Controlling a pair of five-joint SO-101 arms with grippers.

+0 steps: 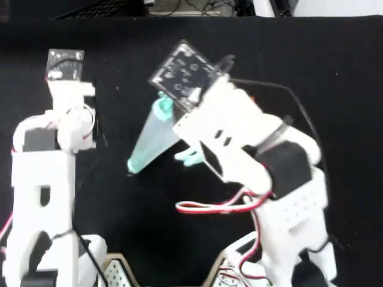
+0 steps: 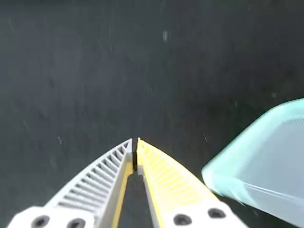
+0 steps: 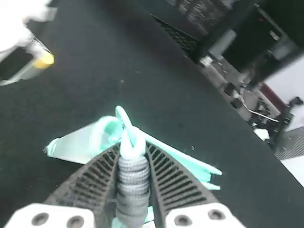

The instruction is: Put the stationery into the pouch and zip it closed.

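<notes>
While the right gripper (image 3: 133,147) pinches the teal loop (image 3: 132,180) of the pouch (image 3: 78,142), which hangs beyond its tips, zipping seems in hand; the left gripper (image 2: 136,142), closed empty just beside, should brace it.

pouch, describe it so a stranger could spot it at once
On the black table, find the right arm near the middle. Its tool grips the pouch by its loop. Pale teal and see-through, it stands out from the white arm.

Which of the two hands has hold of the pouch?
The right hand: it is shut on the teal loop of the pouch. The left hand is shut too, but on nothing.
</notes>
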